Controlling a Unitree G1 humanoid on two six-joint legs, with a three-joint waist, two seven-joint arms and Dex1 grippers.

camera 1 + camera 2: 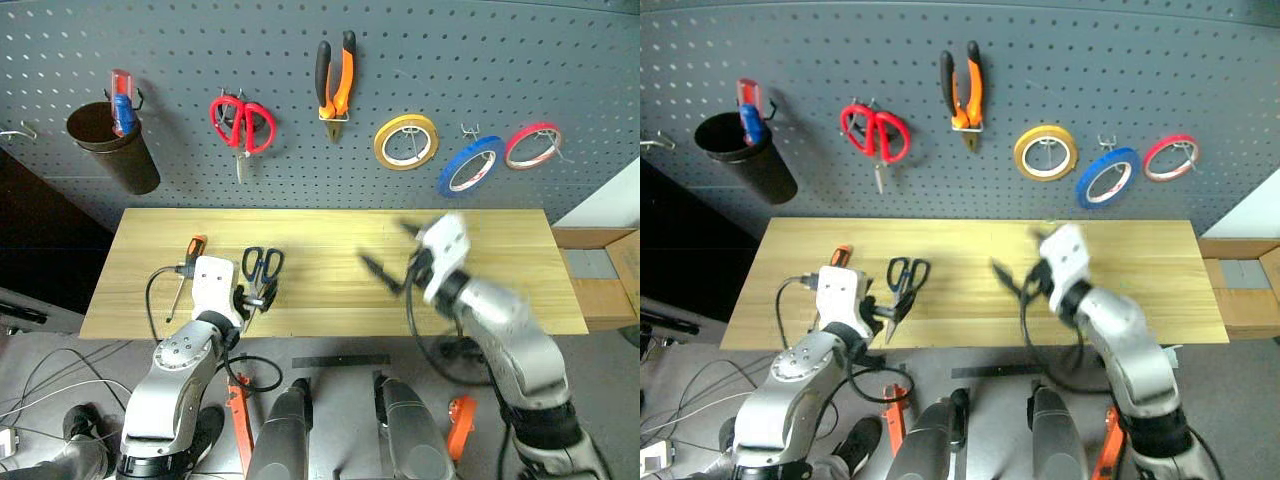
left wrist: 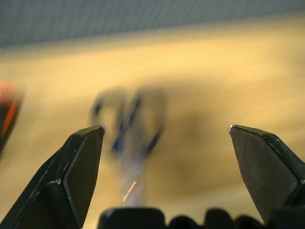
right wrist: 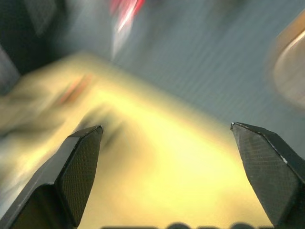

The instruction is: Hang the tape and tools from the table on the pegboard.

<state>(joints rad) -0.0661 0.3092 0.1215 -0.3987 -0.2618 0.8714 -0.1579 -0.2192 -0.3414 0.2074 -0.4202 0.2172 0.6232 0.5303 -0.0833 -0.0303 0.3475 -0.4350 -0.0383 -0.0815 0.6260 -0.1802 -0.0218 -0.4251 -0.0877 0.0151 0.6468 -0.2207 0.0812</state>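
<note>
Pegboard (image 1: 300, 110) above table (image 1: 330, 225), with blue tape (image 1: 470, 166) and orange-and-black pliers (image 1: 336, 85) already hanging on hooks, so two tools appear left to hang. Dark-blue-handled scissors (image 1: 262, 270) lie on the wood just ahead of the left gripper (image 1: 258, 298), handles toward the board; the left wrist view sets them between the two black fingers (image 2: 78, 167), which stand wide apart and hold nothing. The orange-and-black screwdriver (image 1: 188, 262) lies beside that gripper, on its outer side, near the table's left end. The right gripper (image 1: 385, 268) hovers over the middle of the table, fingers likewise spread and empty, with bare wood under and around it.

Step in hand, by judgement: approach to the scissors. The next move calls for lowering the left gripper over the handles and closing squarely, since flat blades offer little to pinch. The scissors lie near the table's front edge, so a nudge could slide them off; open room lies toward the board.
</note>
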